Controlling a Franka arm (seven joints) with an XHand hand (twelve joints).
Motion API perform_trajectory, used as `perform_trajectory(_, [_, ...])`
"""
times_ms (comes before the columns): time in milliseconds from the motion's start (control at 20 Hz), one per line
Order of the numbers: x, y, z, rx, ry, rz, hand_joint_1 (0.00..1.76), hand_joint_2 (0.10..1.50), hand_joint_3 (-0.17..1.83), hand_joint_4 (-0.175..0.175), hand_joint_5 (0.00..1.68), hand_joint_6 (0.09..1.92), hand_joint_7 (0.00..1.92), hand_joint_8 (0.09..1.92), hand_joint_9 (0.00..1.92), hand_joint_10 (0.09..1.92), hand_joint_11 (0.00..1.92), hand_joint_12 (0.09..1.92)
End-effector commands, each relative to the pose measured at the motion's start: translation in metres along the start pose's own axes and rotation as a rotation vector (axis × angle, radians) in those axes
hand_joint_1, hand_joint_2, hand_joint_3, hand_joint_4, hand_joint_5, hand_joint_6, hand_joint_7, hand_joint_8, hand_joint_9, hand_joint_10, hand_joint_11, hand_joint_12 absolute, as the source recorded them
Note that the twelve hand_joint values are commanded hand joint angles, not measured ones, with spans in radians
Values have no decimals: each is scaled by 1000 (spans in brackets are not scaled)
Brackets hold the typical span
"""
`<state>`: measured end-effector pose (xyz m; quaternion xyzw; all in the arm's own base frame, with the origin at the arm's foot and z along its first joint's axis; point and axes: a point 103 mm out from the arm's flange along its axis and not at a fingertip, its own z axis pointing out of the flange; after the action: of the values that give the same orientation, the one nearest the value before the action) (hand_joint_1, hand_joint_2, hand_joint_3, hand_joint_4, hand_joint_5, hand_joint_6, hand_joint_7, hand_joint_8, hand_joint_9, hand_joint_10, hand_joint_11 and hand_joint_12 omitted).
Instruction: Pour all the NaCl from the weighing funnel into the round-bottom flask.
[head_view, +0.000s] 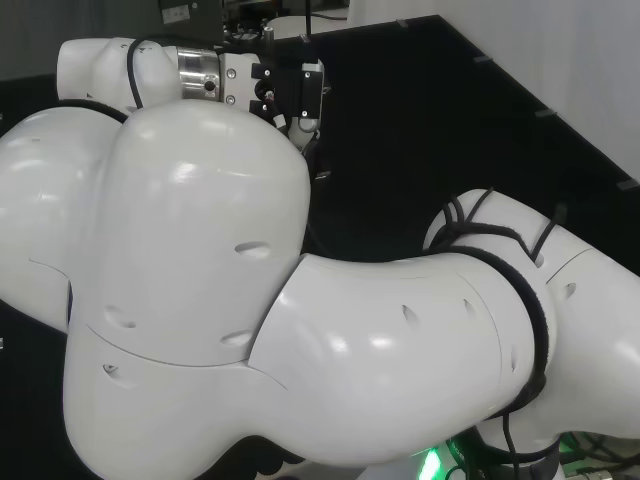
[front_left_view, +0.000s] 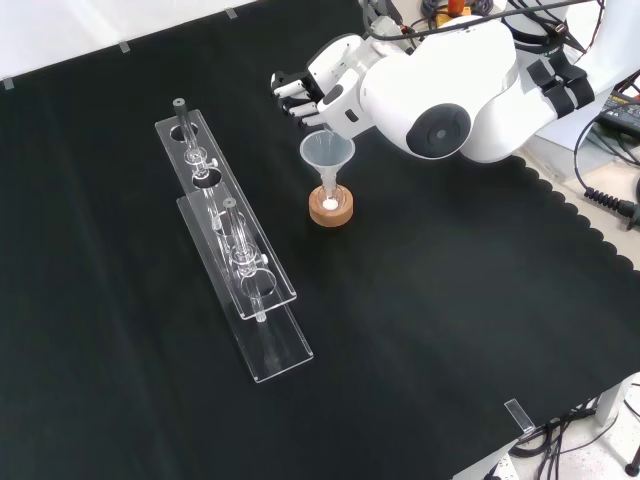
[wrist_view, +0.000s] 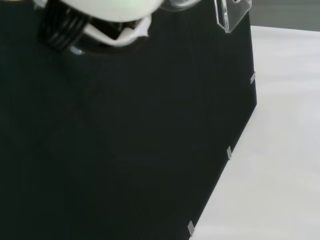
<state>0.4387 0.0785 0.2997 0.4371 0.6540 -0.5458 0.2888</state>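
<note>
In the front view a round-bottom flask (front_left_view: 331, 203) stands on a cork ring (front_left_view: 331, 211) near the cloth's middle. A clear funnel (front_left_view: 327, 152) sits in its neck, and a small white heap lies at the flask's bottom. The hand (front_left_view: 300, 97) hangs just behind and above the funnel's rim, apart from it. Its fingers are curled, and I make out nothing held in them. A blurred white and black part of the hand (wrist_view: 95, 20) shows in the wrist view over bare black cloth. I cannot pick out the weighing funnel.
Two clear acrylic racks (front_left_view: 222, 215) with glass pieces lie left of the flask in the front view, and a rack end (wrist_view: 231, 14) shows in the wrist view. The arm's white links (head_view: 200, 290) block the head view. The cloth's edge (wrist_view: 227, 152) runs nearby.
</note>
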Motion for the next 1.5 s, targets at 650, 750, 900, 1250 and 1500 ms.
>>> perform_trajectory(650, [-29, -11, 26, -54, 298, 7, 1113, 646, 732, 175, 1215, 809, 737, 655, 1047, 353, 675, 1138])
perform_trajectory(750, [-33, -14, 30, -55, 345, 9, 1113, 646, 732, 175, 1214, 809, 737, 655, 1047, 354, 675, 1139])
perform_trajectory(900, [-39, -16, 43, -61, 425, 8, 1113, 647, 732, 175, 1214, 810, 736, 655, 1048, 355, 677, 1139])
perform_trajectory(1250, [-44, -13, 72, -71, 569, -7, 1112, 647, 733, 175, 1213, 813, 737, 656, 1049, 357, 682, 1140])
perform_trajectory(1500, [-48, -9, 89, -95, 722, -30, 1112, 647, 734, 175, 1212, 815, 739, 657, 1050, 358, 686, 1140])
